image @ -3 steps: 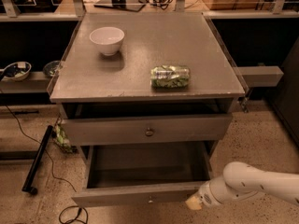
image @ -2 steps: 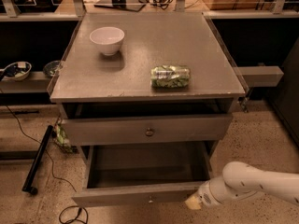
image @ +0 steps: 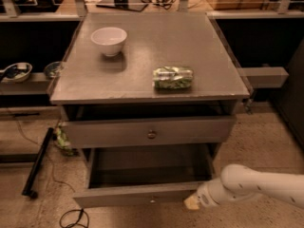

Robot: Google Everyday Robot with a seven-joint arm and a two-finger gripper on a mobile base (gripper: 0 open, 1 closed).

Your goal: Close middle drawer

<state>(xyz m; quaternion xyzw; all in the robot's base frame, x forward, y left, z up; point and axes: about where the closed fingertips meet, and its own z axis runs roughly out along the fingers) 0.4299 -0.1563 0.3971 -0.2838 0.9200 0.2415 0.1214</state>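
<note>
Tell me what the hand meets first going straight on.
Probably the front panel of the middle drawer: the hand, low right, points left at its right end; depth is unclear.

No words or numbers can be read; the green packet (image: 173,77) on the cabinet top (image: 142,56) above the middle drawer (image: 128,194) shows only blurred print (nothing legible). The gripper (image: 192,202) is at that drawer's front right corner.

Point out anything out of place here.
The middle drawer stands pulled far out, and the top drawer above it sits slightly ajar. The hand is at the middle drawer's front right corner.
</note>
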